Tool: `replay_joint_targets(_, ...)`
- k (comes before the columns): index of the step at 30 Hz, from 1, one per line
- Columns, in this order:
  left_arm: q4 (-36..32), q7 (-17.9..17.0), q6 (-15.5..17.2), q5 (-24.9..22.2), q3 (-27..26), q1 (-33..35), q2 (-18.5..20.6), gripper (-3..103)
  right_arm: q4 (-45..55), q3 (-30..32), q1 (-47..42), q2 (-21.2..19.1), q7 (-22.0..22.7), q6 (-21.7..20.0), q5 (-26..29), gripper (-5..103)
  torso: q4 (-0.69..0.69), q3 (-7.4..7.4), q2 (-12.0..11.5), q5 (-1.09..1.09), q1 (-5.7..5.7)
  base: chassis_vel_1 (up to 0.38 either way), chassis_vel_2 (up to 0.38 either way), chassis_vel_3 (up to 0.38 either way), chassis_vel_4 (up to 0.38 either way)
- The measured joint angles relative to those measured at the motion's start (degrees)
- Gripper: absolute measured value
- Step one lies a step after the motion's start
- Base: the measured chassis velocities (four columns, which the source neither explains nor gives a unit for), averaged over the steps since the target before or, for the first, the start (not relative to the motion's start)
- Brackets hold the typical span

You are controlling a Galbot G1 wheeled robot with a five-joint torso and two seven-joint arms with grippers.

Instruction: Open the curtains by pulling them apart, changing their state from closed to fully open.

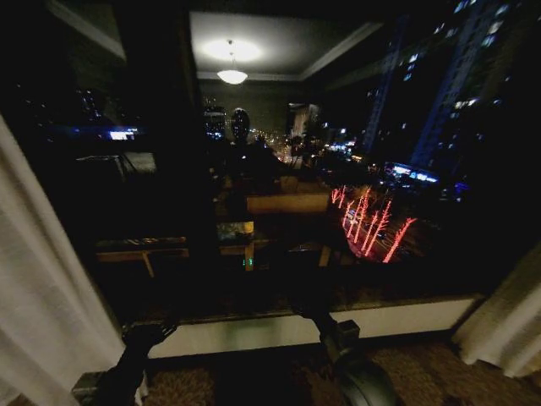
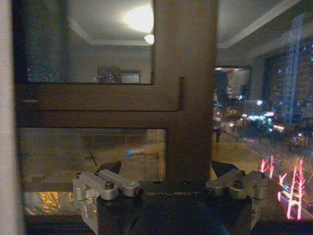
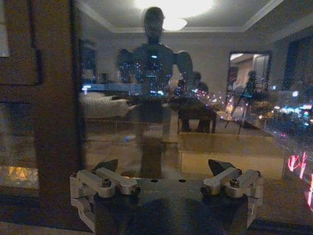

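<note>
Curtains (image 1: pixel 38 313): drawn apart (window (image 1: pixel 279 169) bare), outside both grippers. Left gripper (image 2: pixel 166 171), right gripper (image 3: pixel 166 169): jaws spread, empty.

The head camera looks forward and slightly down at the large dark night-time window pane (image 1: pixel 279 169) from a little way back, taking in the pale sill strip (image 1: pixel 389 320) beneath it. Each wrist camera sits just behind its own arm's end and faces the same pane from close up. All three share the brown wooden window frame post (image 2: pixel 188 98).
</note>
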Motion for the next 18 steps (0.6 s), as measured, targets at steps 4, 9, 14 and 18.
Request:
replay_joint_targets(4,-0.08,0.02,0.0,0.04,0.06,0.06,-0.05,100,-0.11,0.04,-0.05,0.15,-0.04,0.02,-0.08,100,0.0,0.0,0.0,0.0,0.0,0.364,0.359,-0.354,-0.364)
replay_joint_targets(9,0.21,0.04,-0.01,0.29,0.16,0.06,-0.27,100,-0.73,-0.01,-0.16,0.3,-0.15,0.05,-0.98,100,-0.01,0.0,0.0,0.0,0.0,0.357,0.345,-0.375,-0.366)
replay_joint_targets(14,1.03,0.05,-0.06,0.33,0.09,-0.3,0.03,100,-1.45,-0.27,0.07,0.38,-0.77,1.07,-1.33,100,0.02,0.0,0.0,-0.02,0.0,0.356,0.345,-0.347,-0.334)
replay_joint_targets(18,1.9,0.08,-0.09,0.23,0.11,-1.19,1.08,100,-1.62,-0.45,0.76,0.24,-1.02,1.36,-1.21,100,0.0,0.0,-0.01,0.01,0.01,0.327,0.33,-0.319,-0.319)
